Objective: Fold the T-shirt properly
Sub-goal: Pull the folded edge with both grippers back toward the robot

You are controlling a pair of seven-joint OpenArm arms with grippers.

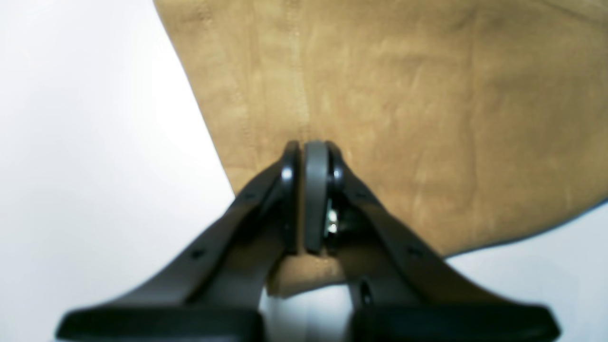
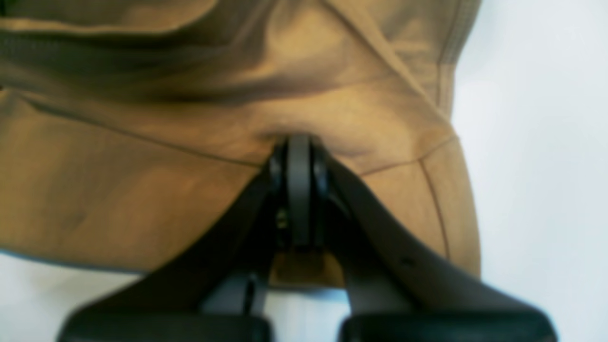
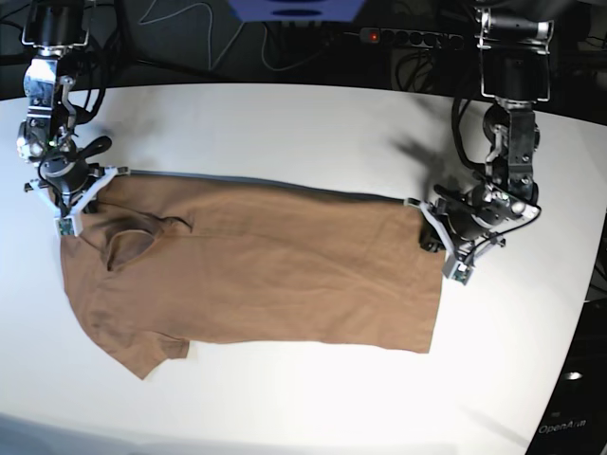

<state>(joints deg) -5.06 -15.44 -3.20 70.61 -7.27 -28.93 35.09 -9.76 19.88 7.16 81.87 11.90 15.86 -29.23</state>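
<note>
So your plain tan-brown short-sleeved T-shirt of thin soft fabric is lying across the middle of the white table, folded lengthwise. The collar and one sleeve sit at the base view's left end, and the hem at the right end.

Your left gripper is clamped tight on the hem edge at the base view's right side. The wrist view shows the black fingers pressed together with a bit of tan cloth poking out below them. Your right gripper is closed on the shoulder area near the collar, with the fabric bunching into folds just past its tips. In the base view it's at the shirt's upper left corner.

The tabletop is smooth and bright. Behind its far edge you've got a dark mess of cables, a black power strip with a red light, and something blue at the top centre. Both arms come down from mounts at the far corners.
</note>
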